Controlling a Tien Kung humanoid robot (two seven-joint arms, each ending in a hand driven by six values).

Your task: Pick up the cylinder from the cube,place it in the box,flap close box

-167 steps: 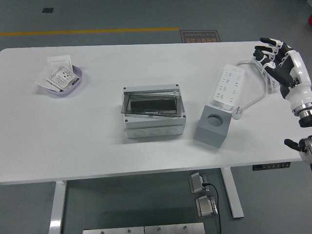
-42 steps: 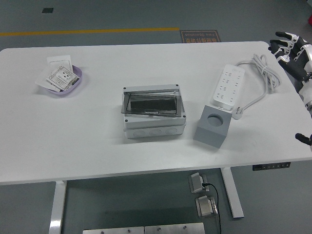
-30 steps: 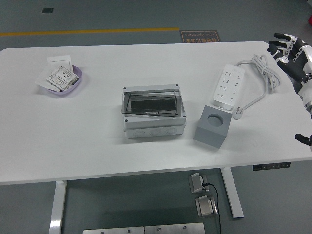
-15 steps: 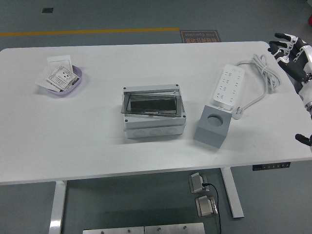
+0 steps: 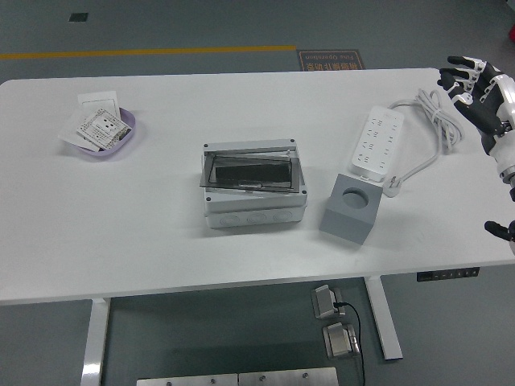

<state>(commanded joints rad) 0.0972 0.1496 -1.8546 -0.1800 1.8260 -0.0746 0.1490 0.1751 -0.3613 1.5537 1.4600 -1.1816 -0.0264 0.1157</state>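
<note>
While the right hand (image 5: 475, 84) hangs at about two o'clock over the table's far right corner, its fingers are spread apart and hold nothing. The forearm runs down the right edge, wrist bent so the fingertips point inward toward the coiled cable (image 5: 438, 121). From there the grey cube (image 5: 349, 209) sits at roughly eight o'clock, well apart, just beside the white power strip (image 5: 376, 143). Its round socket faces up, and I cannot tell whether the cylinder sits in it; only a dark hole shows. At nine o'clock from the cube stands the box (image 5: 253, 186), its smoky flap seemingly raised partway over the opening. To do the pick well, I'd judge the hand should swing over the strip, drop straight onto the socket and pinch vertically.
</note>
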